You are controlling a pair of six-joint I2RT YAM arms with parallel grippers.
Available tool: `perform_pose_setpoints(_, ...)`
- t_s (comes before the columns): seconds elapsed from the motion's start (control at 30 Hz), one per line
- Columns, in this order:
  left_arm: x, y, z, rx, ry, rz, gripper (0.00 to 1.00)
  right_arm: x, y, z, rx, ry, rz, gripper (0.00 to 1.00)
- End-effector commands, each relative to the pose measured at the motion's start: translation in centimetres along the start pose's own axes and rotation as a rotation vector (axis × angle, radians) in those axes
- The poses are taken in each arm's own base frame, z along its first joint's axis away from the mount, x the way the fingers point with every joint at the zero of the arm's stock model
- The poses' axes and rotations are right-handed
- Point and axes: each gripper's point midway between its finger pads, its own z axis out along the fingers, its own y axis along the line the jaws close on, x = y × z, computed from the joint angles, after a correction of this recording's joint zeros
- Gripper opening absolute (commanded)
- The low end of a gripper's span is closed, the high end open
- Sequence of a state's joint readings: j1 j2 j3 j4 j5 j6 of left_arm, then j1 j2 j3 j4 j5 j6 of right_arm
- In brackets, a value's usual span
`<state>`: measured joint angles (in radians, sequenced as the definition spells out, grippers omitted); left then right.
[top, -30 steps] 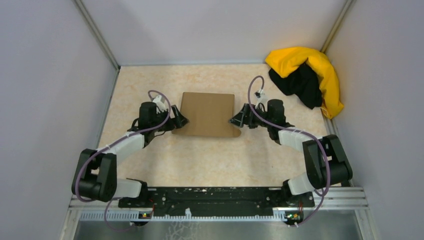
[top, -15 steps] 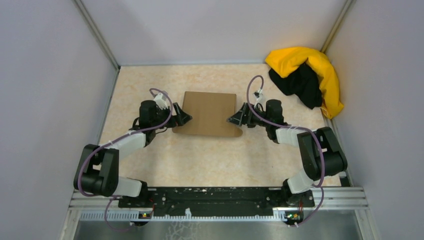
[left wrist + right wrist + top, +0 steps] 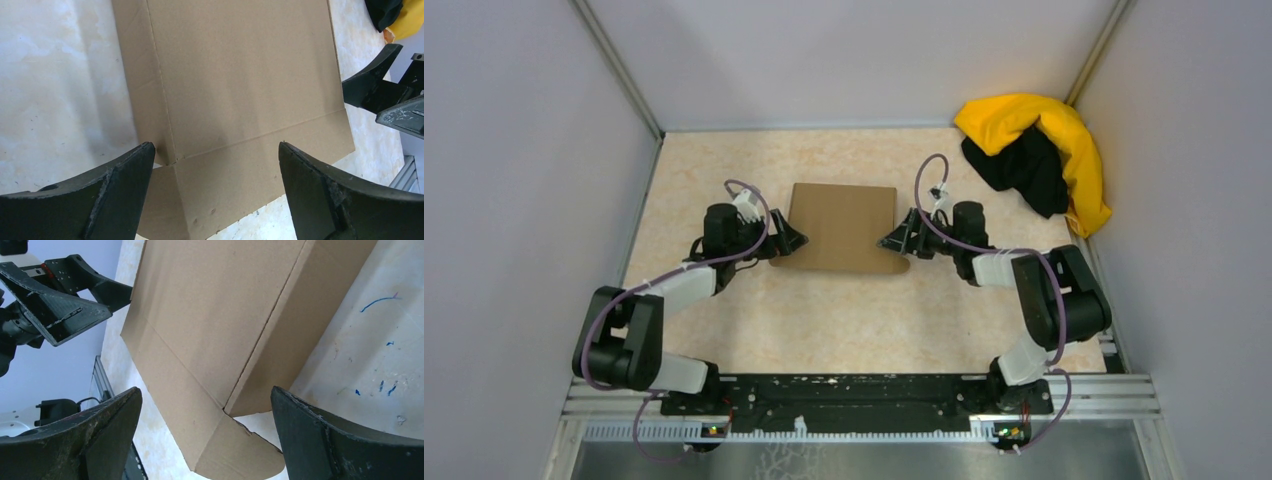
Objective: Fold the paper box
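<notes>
The paper box [image 3: 842, 227] is a flat brown cardboard rectangle lying on the table's middle, with a front flap and small corner tabs sticking out at its near corners. My left gripper [image 3: 790, 240] is open at the box's left near corner; in the left wrist view the box [image 3: 240, 95] lies ahead between the spread fingers [image 3: 100, 195]. My right gripper [image 3: 892, 241] is open at the box's right near corner; in the right wrist view the box [image 3: 220, 315] and its rounded tab lie between the spread fingers [image 3: 330, 440]. Neither gripper holds anything.
A yellow-and-black cloth heap [image 3: 1039, 155] lies in the far right corner. Grey walls enclose the table [image 3: 844, 320] on three sides. A metal rail [image 3: 854, 395] with the arm bases runs along the near edge.
Both grippers have stayed almost still at the box's near corners. The right arm's elbow has swung left. The box has barely moved.
</notes>
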<state>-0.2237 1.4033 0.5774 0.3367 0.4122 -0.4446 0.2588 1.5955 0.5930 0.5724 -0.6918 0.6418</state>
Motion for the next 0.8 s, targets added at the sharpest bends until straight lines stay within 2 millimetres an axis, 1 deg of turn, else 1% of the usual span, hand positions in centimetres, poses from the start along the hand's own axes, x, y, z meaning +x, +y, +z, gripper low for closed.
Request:
perform_pose_setpoints(0.0,0.3,0.4,0.0,-0.004,-0.002,0.003,0.99,-1.3,1.1,0.5,-0.065,-0.026,-0.038,0.99)
perform_pose_setpoints(0.1,0.4,0.3,0.0,0.007,-0.001,0.003,0.99,-1.3,1.2,0.5,-0.071,-0.025,-0.042,0.99)
perform_pose_setpoints(0.3,0.8,-0.5,0.2,0.056,0.008,-0.014,0.99,-1.5,2.1,0.8,-0.115,-0.016,-0.053,0.99)
perform_pose_setpoints(0.53,0.8,-1.0,-0.3,0.064,0.002,-0.009,0.99,-1.1,3.0,1.2,-0.142,0.007,-0.065,0.99)
perform_pose_setpoints(0.63,0.6,-1.4,-0.6,0.073,-0.002,-0.006,0.99,-1.0,3.6,1.1,-0.16,0.009,-0.068,0.99)
perform_pose_setpoints(0.77,-0.1,-2.1,-1.2,0.083,-0.02,0.001,0.99,-1.5,4.8,0.7,-0.172,0.008,-0.089,0.99)
